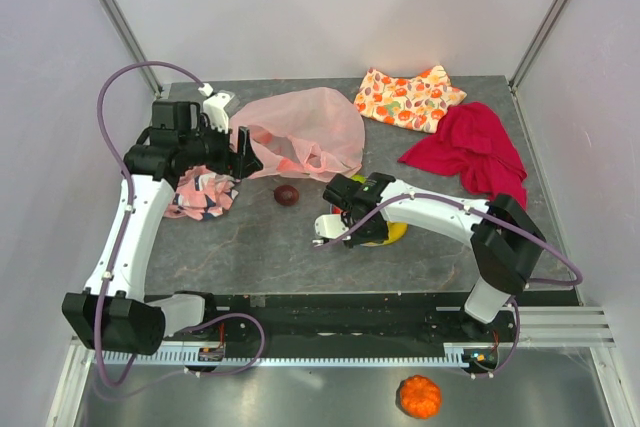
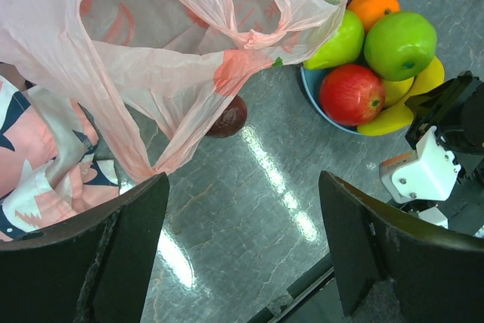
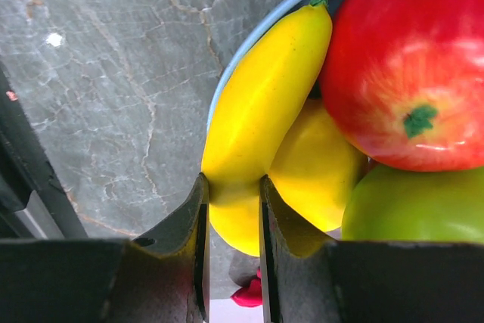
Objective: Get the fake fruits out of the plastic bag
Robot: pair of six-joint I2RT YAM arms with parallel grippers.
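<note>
We take this for a robotics lab cell: white walls [image 1: 330, 7] on aluminium posts [image 1: 110, 5] box in a grey desk [image 1: 250, 247], two robot arms [image 1: 128, 237] bolted to its near rail [image 1: 340, 312].

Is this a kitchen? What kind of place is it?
Probably a robot test booth, not a kitchen: white-and-black robot arms are mounted on a grey stone-look table, plain pale walls box it in, and the glossy fruits on the blue plate look plastic.

Two apples [image 2: 352, 94], three cloths [image 1: 410, 97], one bag [image 1: 305, 127]
</note>
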